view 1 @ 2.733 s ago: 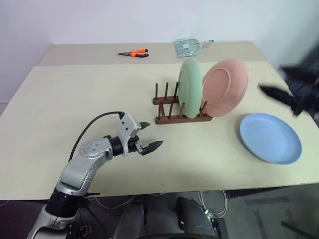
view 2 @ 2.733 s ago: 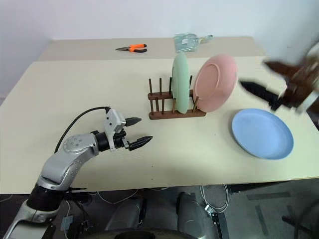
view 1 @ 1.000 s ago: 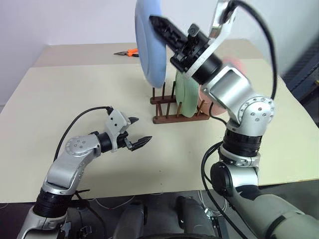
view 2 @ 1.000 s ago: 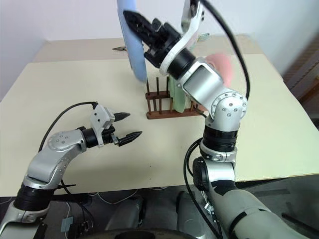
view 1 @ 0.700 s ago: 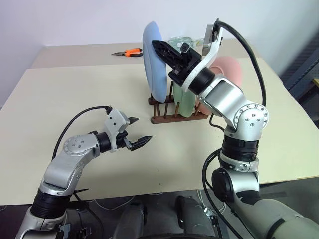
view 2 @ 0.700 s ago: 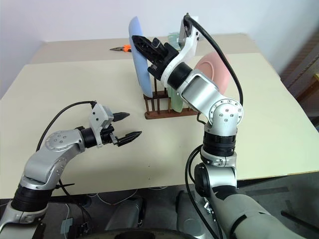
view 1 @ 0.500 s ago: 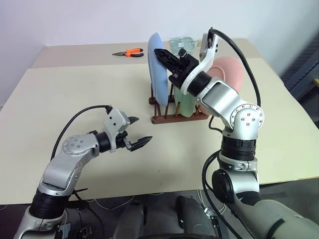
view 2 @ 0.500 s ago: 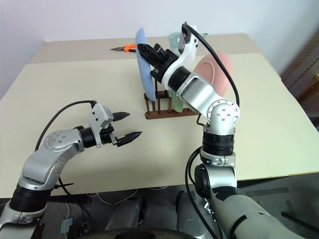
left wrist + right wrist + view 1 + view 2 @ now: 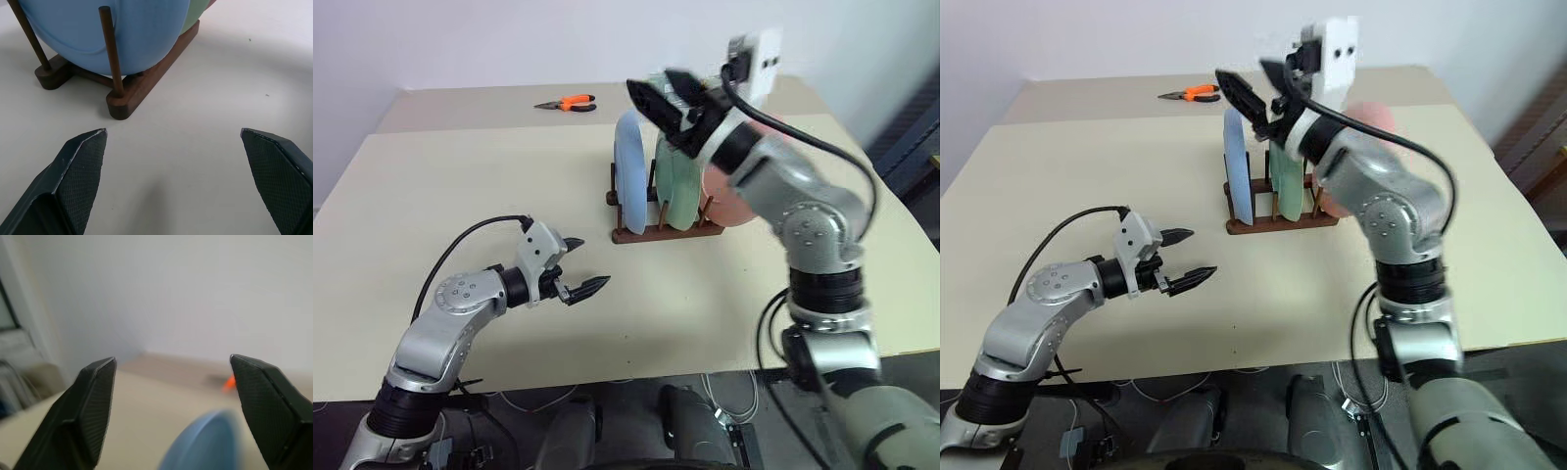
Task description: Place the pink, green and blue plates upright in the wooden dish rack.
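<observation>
The wooden dish rack (image 9: 668,233) stands mid-table with all three plates upright in it. The blue plate (image 9: 629,172) is in the left slot, the green plate (image 9: 672,184) beside it, and the pink plate (image 9: 736,204) at the right end, partly hidden behind my right arm. My right gripper (image 9: 659,96) hovers open just above the blue and green plates, holding nothing; the blue plate's rim (image 9: 205,440) shows below its fingers. My left gripper (image 9: 587,262) is open and empty, low over the table in front of the rack (image 9: 146,81), apart from it.
Orange-handled pliers (image 9: 570,103) lie at the back of the cream table (image 9: 450,186). Broad bare tabletop stretches to the left of the rack and in front of it, up to the near edge.
My right gripper brought the blue plate down into the rack's left slot, let go of it, opened, and rolled up and to the right. The left gripper stayed put.
</observation>
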`<act>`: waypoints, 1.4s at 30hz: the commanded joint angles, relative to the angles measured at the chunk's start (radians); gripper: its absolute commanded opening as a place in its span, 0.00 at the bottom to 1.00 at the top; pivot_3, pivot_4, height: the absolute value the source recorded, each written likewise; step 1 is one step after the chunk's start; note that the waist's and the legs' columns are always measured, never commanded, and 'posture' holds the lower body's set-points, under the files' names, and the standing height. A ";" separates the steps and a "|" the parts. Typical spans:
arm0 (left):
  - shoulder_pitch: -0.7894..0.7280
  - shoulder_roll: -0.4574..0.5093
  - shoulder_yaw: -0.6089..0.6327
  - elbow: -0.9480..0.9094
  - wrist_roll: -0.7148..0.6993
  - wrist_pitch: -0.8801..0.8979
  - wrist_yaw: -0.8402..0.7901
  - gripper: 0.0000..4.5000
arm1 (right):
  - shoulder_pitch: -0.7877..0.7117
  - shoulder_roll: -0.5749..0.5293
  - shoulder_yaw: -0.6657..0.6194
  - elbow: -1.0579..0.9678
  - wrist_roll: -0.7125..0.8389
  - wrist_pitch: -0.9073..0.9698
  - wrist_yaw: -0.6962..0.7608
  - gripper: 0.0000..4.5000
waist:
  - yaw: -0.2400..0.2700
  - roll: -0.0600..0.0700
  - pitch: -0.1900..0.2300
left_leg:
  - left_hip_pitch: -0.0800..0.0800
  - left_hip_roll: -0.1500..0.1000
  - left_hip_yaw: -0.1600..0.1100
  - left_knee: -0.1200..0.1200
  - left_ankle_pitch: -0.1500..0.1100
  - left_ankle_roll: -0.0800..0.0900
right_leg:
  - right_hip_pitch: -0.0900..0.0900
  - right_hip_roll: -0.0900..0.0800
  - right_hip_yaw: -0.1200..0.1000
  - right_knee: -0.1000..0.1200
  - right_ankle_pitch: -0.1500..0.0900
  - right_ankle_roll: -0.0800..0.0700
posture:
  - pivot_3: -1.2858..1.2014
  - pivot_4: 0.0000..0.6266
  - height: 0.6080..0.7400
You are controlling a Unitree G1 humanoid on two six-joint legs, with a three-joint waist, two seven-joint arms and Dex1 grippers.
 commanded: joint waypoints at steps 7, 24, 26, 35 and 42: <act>0.026 0.018 0.062 0.071 0.053 -0.102 0.021 1.00 | 0.681 -0.366 -0.480 -0.102 0.109 0.045 0.459 0.85 | 0.028 -0.003 -0.001 | 0.000 0.000 0.001 0.002 -0.001 0.002 | 0.004 -0.002 0.000 -0.003 -0.002 -0.003 | 0.52 0.24 1.00; 0.071 0.025 0.084 0.084 0.070 -0.127 0.020 1.00 | 0.385 -0.370 -0.211 0.493 -0.456 -0.430 0.453 0.05 | 0.005 0.000 0.001 | 0.001 0.004 0.010 0.001 -0.001 0.001 | 0.000 -0.002 0.002 -0.003 0.002 -0.008 | 0.52 0.24 1.00; 0.070 0.023 0.082 0.084 0.071 -0.126 0.023 1.00 | 0.356 -0.364 -0.194 0.487 -0.466 -0.438 0.466 0.01 | 0.004 -0.001 0.000 | 0.002 0.003 0.010 0.001 -0.001 0.001 | 0.001 -0.002 0.002 -0.002 0.002 -0.007 | 0.52 0.24 1.00; 0.096 0.002 0.072 0.051 0.073 -0.120 0.043 1.00 | 0.395 -0.356 -0.179 0.272 -0.386 -0.343 0.575 0.01 | 0.007 -0.001 0.001 | 0.002 0.003 0.009 0.001 -0.001 0.001 | 0.001 -0.002 0.002 -0.002 0.002 -0.008 | 0.52 0.24 1.00; 0.079 -0.012 0.053 0.055 0.085 -0.116 0.045 1.00 | 0.472 -0.354 -0.176 0.226 -0.415 -0.303 0.549 0.01 | 0.007 -0.001 0.001 | 0.002 0.003 0.010 0.002 -0.001 0.001 | 0.001 -0.002 0.002 -0.002 0.001 -0.007 | 0.52 0.24 1.00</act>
